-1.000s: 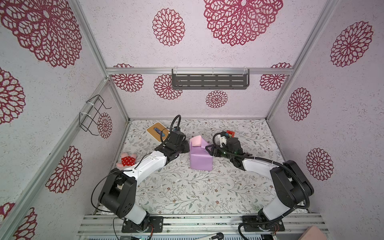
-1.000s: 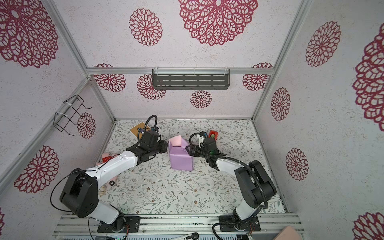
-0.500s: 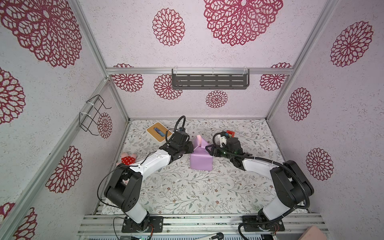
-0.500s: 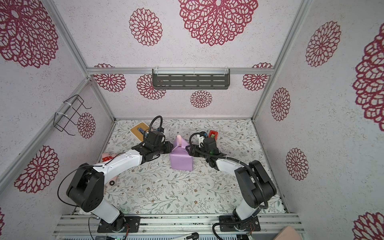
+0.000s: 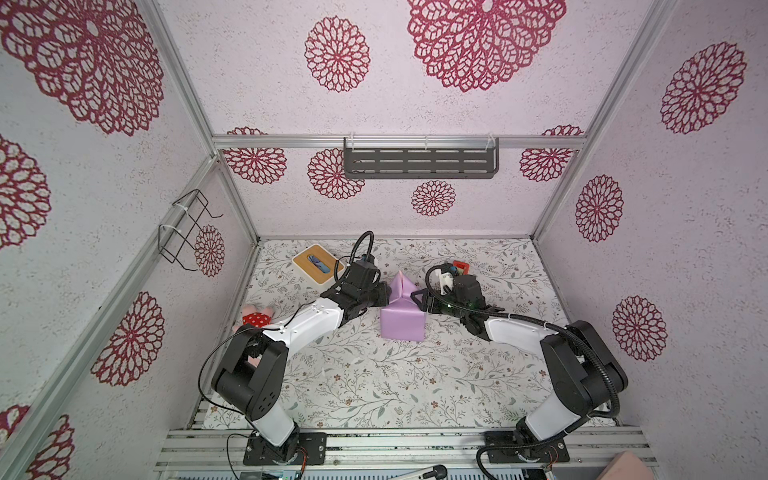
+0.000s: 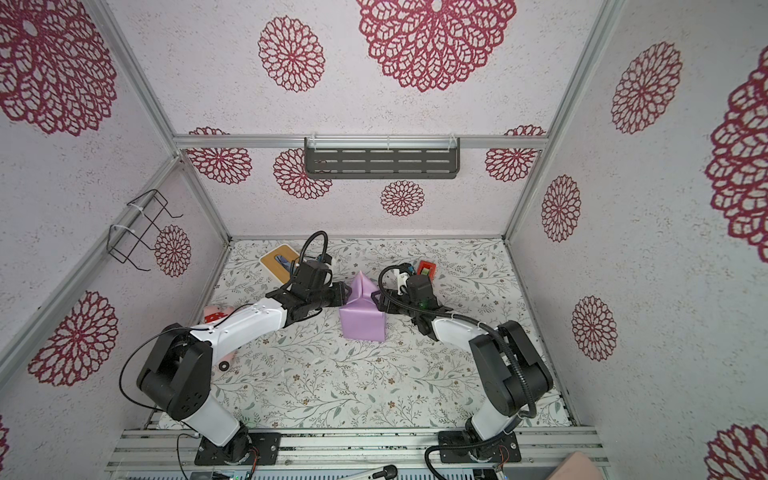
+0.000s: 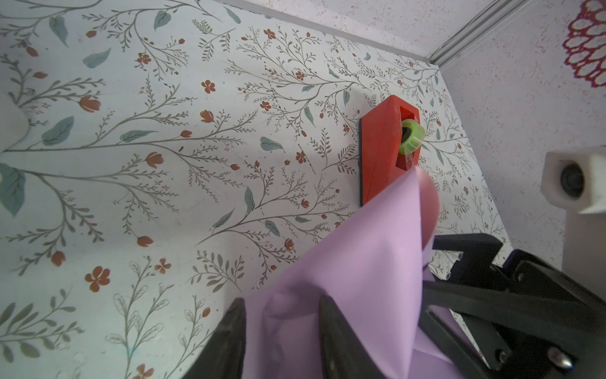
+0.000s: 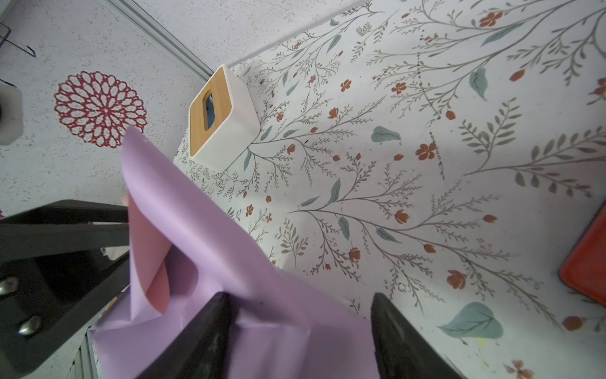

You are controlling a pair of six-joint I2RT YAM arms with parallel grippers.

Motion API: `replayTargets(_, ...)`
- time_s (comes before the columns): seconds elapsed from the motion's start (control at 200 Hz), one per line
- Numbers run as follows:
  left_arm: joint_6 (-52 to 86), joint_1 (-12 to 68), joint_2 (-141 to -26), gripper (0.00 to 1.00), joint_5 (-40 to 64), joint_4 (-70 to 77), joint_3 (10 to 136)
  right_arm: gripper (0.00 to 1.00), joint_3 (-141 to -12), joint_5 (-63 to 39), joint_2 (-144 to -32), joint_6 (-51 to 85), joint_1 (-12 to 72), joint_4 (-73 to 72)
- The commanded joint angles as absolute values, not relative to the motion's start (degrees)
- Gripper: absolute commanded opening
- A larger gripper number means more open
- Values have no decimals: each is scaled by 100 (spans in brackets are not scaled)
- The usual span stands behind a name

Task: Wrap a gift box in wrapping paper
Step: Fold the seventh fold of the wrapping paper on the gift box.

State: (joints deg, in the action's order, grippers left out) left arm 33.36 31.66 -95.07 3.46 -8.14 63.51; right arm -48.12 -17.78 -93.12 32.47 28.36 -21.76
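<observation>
The wrapping paper (image 5: 403, 326) (image 6: 361, 320) covers a box-shaped bundle in the middle of the table, lilac side out. The gift box itself is hidden under it. At the far end the paper stands up in a pointed flap (image 5: 401, 284), and its pink inner face shows in the right wrist view (image 8: 147, 262). My left gripper (image 5: 384, 293) (image 6: 343, 293) (image 7: 282, 328) is against the flap's left side, its jaws apart with lilac paper between them. My right gripper (image 5: 417, 299) (image 6: 377, 300) (image 8: 300, 328) is at the flap's right side, open wide over the paper.
A white tissue box with a wooden top (image 5: 318, 264) (image 8: 223, 115) stands at the back left. A red tape dispenser (image 5: 459, 266) (image 7: 383, 147) sits behind my right wrist. A red spotted plush toy (image 5: 257, 318) lies by the left wall.
My left gripper moved right against the bundle and its jaws spread apart. The open pink top of the paper folded into a narrow upright lilac peak. The right arm stayed put.
</observation>
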Motion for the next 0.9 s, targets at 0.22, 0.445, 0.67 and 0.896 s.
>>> replayTargets(0.22,2570,3164,-9657,51,458,-1009,6412,69,-4746,-1594,-9365,2893,2905,-1103)
replayTargets(0.445,2352,3158,-9919,55,511,-1013,6440,69,-4657,-1624,-9325,2822,2902,-1159)
replayTargets(0.67,2234,3160,-9990,58,409,-1093,6423,69,-4606,-1669,-9291,2640,2907,-1194)
replayTargets(0.896,2028,3170,-9558,64,638,-542,5813,70,-4630,-1953,-9073,2302,2916,-1231)
